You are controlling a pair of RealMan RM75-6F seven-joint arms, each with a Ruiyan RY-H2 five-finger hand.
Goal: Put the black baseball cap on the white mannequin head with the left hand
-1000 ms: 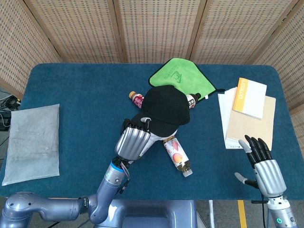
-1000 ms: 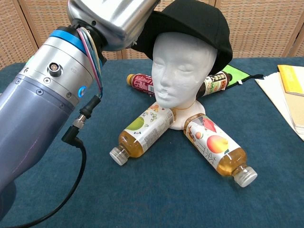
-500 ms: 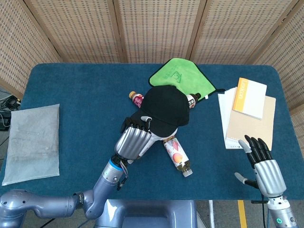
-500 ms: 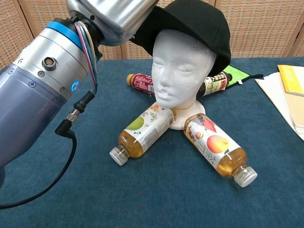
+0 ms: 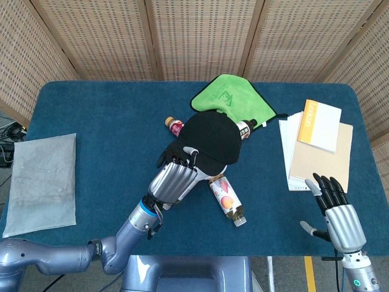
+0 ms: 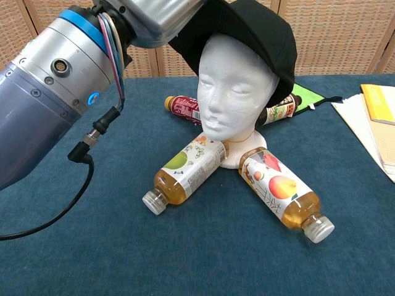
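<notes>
The black baseball cap (image 5: 211, 139) sits on top of the white mannequin head (image 6: 236, 86) at the table's middle; in the chest view the cap (image 6: 262, 31) is tipped back, brim raised to the left. My left hand (image 5: 173, 175) grips the cap's brim from the near side; in the chest view only its metal back (image 6: 154, 15) shows at the top edge. My right hand (image 5: 337, 210) hovers open, fingers spread, near the front right edge, away from everything.
Several drink bottles lie around the mannequin's base, among them a juice bottle (image 6: 185, 172) and a peach one (image 6: 281, 194). A green cloth (image 5: 230, 99) lies behind, notebooks (image 5: 316, 143) at the right, a grey folded cloth (image 5: 41, 182) at the left.
My left hand has lifted the brim and pushed it back, tilting the cap rearward on the mannequin head. The right hand has stayed still.
</notes>
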